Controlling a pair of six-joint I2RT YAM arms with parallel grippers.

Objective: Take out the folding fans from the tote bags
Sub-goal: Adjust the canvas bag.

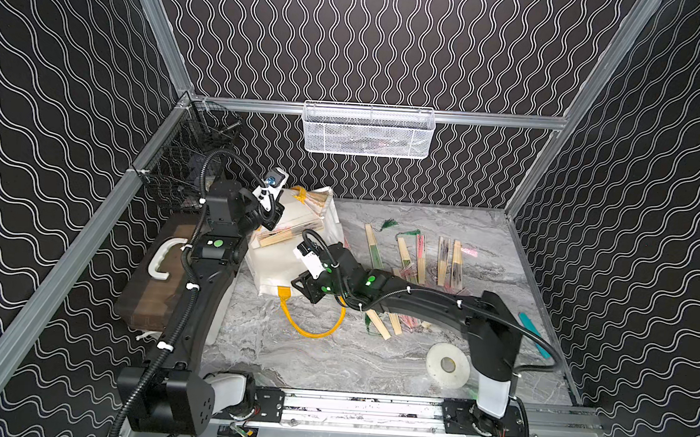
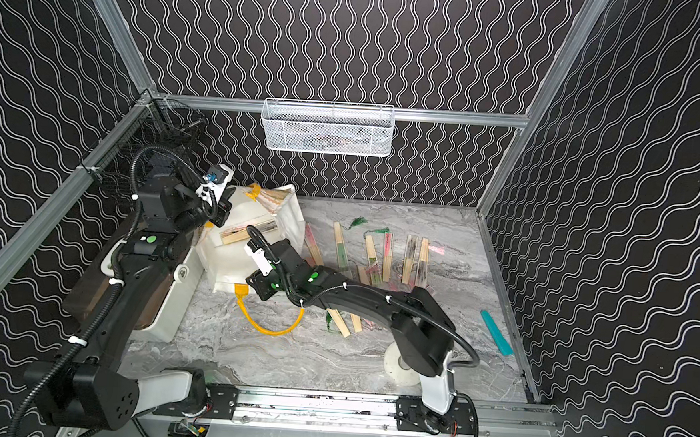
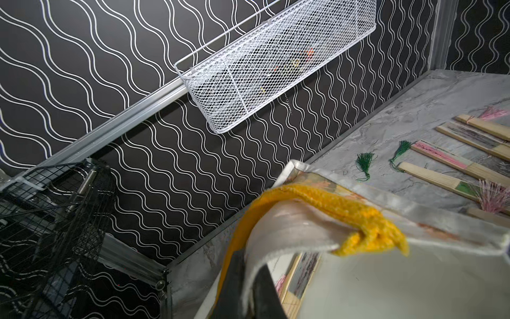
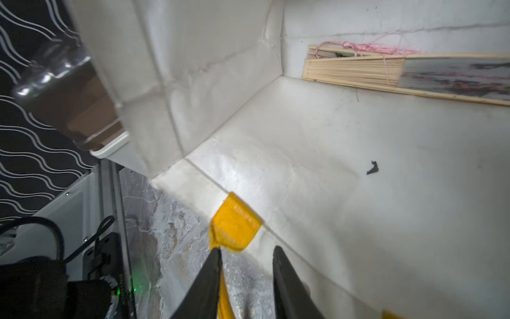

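Lying nearest, low and right of centre in both top views, is a white tape roll (image 1: pixel 447 365), with a teal bar (image 1: pixel 535 335) by the right edge of the desk (image 1: pixel 331 364). Toward the middle of the frame, a yellow handle (image 1: pixel 312 327) loops flat on the desk from the near rim of the open tote bag (image 1: pixel 274 269).

The right claw (image 4: pixel 247 250) hovers at that rim. Its jaws stand narrowly apart with nothing pinched; the handle runs beside one finger, and a yellow patch (image 4: pixel 234 223) sits just ahead. Inside the bag, at the upper right of the right wrist view, closed fans (image 4: pixel 386 74) with a pink tassel lie stacked against the far fold.

Right of the bag, across the centre of a top view, loose fans (image 1: pixel 421 257) lie spread on the desk, a few partly under the right arm. At the left edge sits a brown-lidded box (image 1: pixel 157 282).

Farther back, the left claw (image 3: pixel 248 270) is clamped on the bag's far rim beside its other yellow strap, holding that flap raised. On the back wall hangs a white wire basket (image 1: pixel 368 131), and a black wire basket (image 1: pixel 185 163) hangs at the upper left.
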